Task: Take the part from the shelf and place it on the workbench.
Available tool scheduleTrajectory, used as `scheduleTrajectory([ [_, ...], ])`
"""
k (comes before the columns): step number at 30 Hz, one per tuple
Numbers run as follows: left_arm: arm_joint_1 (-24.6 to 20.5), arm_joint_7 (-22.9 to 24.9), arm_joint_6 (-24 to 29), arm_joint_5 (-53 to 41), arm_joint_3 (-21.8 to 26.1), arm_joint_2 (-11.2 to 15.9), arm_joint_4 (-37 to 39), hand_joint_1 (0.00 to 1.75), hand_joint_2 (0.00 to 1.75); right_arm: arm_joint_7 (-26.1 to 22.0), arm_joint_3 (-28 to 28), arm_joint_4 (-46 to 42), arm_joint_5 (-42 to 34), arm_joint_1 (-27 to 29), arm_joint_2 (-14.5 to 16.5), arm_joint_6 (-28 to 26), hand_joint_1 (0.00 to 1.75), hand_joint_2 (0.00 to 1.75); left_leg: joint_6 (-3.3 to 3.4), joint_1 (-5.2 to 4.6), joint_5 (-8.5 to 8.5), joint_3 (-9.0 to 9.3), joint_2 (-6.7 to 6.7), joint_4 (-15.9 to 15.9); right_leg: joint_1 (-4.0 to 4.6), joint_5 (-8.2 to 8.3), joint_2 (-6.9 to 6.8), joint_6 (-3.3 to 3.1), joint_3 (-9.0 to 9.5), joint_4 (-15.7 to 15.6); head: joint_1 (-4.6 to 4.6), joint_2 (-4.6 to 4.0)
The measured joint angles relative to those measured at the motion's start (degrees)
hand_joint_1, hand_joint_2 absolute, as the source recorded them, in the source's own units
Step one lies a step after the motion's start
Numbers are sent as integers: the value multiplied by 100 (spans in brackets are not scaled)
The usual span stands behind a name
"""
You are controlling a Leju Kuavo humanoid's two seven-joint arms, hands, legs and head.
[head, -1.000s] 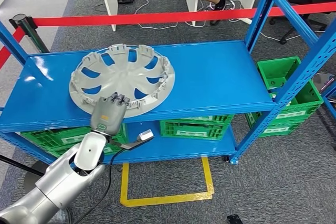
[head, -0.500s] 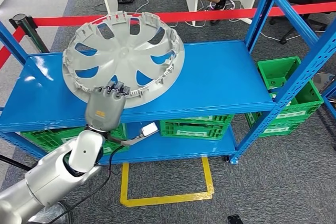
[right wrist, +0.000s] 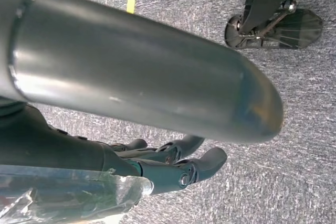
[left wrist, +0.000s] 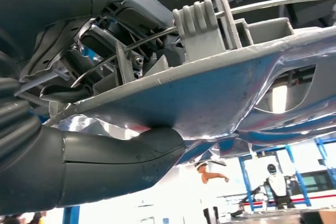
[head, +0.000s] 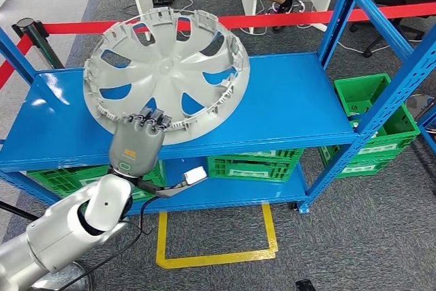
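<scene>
part gripped and tilted up, workbench leg not yet begun

part (head: pixel 167 73), a grey wheel cover, is in the left hand (head: pixel 135 146) at its near rim, and you can see in the head view that it is tipped up above the top board of the blue shelf (head: pixel 288 107), the far edge raised high toward the red barrier tape (head: pixel 288 18). whether the near rim touches the board behind the hand, you cannot tell. so the pickup looks about done, and carrying the part away and setting it on the workbench is all left to do.

look at the left fingers (head: pixel 149 119): they hook close together over the rim's inner lip, while in the left wrist view the thick thumb (left wrist: pixel 118 156) presses flat against the smooth underside, so the rim is pinched between them.

your right hand (right wrist: pixel 174 163) hangs over grey carpet with its fingers loosely curved, slightly apart, holding nothing.
</scene>
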Motion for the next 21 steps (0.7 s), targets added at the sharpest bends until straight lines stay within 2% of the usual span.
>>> scheduleTrajectory([
  [2, 135, -312, 55, 0, 132, -27, -11, 175, 175, -5, -2, 0, -5, 1, 1, 0, 0, 0, 0, 0, 0, 0, 0, 0, 0, 0, 0, 0, 0, 0, 1, 0],
  [6, 595, -1326, 140, -1, 712, -226, -32, 175, 175, -16, -3, 2, -8, 1, 4, 0, 0, 0, 0, -1, -1, 0, 1, 0, 0, -1, 1, 0, -1, 0, 1, -1],
  [8, 739, -1539, 136, 1, 963, -307, -34, 175, 175, -15, -4, 2, -6, 1, 9, 1, 0, 0, 0, -1, -2, -1, 3, 0, -1, -1, 6, 0, -3, 0, 1, -1],
  [11, 765, -1301, 152, 1, 1081, -309, -34, 175, 175, -7, -5, 2, 7, 6, 13, 2, 0, 0, 0, -1, -2, -1, 5, 0, -1, 0, 6, 0, -4, -1, 0, 1],
  [17, 705, -750, 207, 1, 958, -188, -106, 175, 175, 6, -14, 4, 14, 6, 15, 2, 0, 0, 25, -15, -15, -12, 3, 34, -17, 11, 2, 20, 0, -11, -1, 1],
  [21, 696, -694, 196, 1, 904, -129, -187, 175, 175, 10, -34, 5, 14, 7, 36, 0, 0, 0, 91, -39, 0, -18, 5, 27, -41, 38, 8, 81, 10, -43, -3, 1],
])
